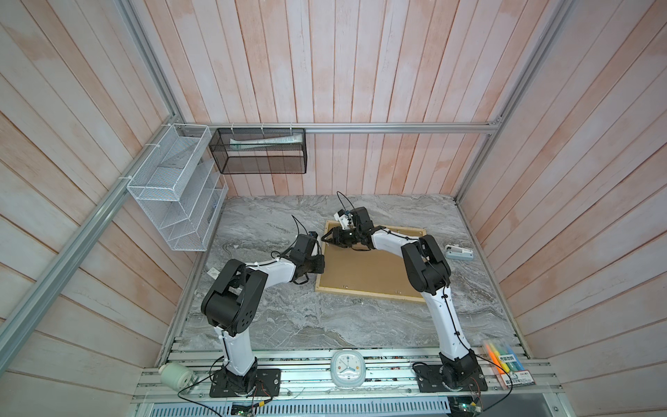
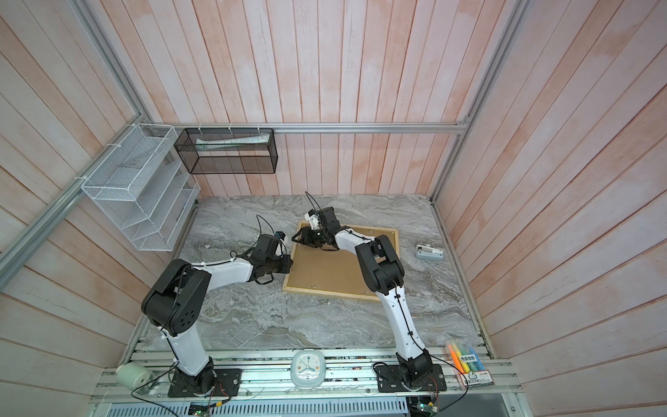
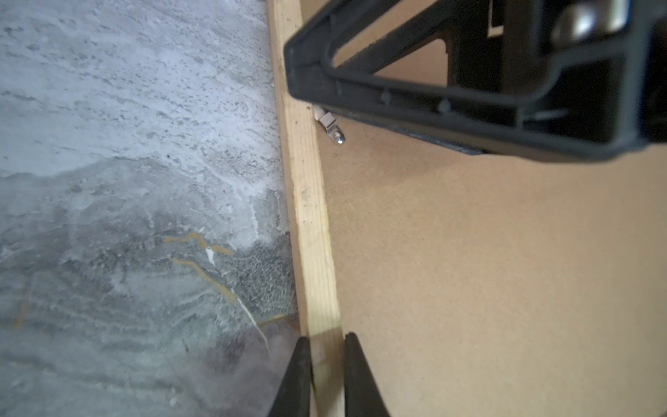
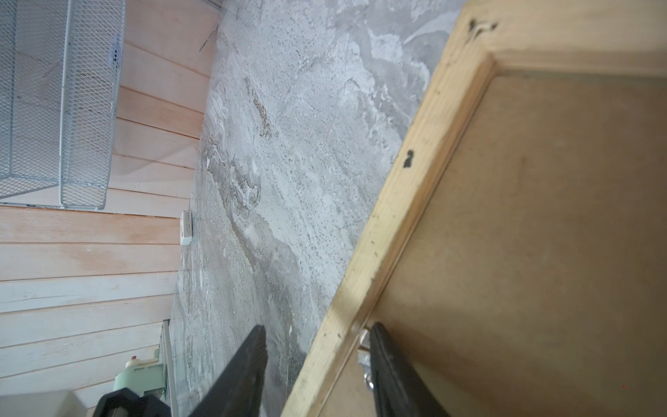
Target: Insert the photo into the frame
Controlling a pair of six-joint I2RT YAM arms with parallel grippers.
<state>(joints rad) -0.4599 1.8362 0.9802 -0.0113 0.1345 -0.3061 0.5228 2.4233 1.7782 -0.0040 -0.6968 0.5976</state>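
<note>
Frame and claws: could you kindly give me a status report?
Left claw shut on frame side strip. Right claw open, straddling same strip. Backing board in frame; photo not in sight.

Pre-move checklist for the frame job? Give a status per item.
1. Frame lying back-up on the table: ok.
2. Backing board sitting inside the frame: ok.
3. Left pincer clamped on the frame's side rail: ok.
4. Right pincer open, straddling the rail near the far corner: ok.
5. Retaining tab locked or free: cannot tell.
6. Photo inside: cannot tell, none visible.
</note>
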